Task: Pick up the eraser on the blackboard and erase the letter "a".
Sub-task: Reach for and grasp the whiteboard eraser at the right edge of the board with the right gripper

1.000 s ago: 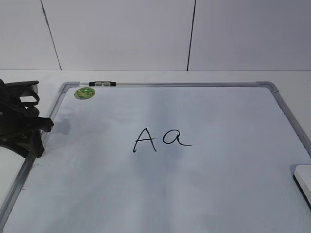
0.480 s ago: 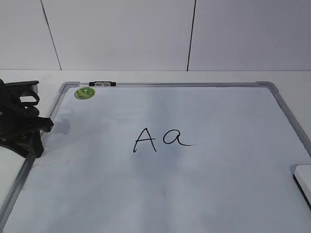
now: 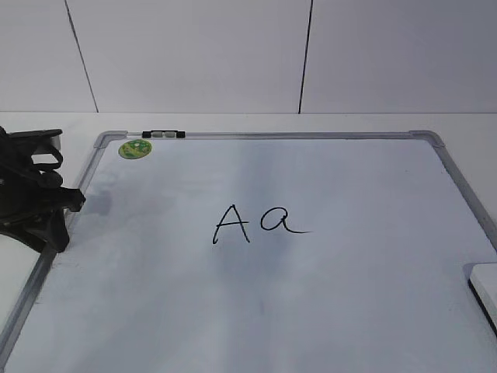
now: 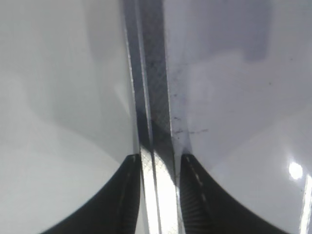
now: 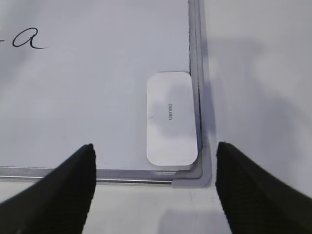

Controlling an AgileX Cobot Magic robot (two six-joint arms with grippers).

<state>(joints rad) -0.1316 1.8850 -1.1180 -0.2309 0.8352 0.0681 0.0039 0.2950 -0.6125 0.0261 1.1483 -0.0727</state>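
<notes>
My right hand [image 5: 155, 187] hung wide open and empty, its two dark fingers [image 5: 58, 190] filling the lower left and lower right of the right wrist view. Between them, just above, lay the eraser [image 5: 171, 118], flat on the blackboard [image 5: 97, 97] and tucked against the frame at the lower right corner of the board. The letter "a" [image 5: 27, 39] sat far off in the upper left of that view, well apart from the eraser.

To pick it up well, I judged I should lower straight down with the fingers spanning the eraser's narrow sides. The frame rail touching its right edge left little room for a finger, so nudging it inward first might help.

My left hand [image 4: 157, 163] rested at the left edge of the exterior view, fingers narrowly parted astride the board's frame rail [image 4: 151, 97], seemingly clamping it.
</notes>
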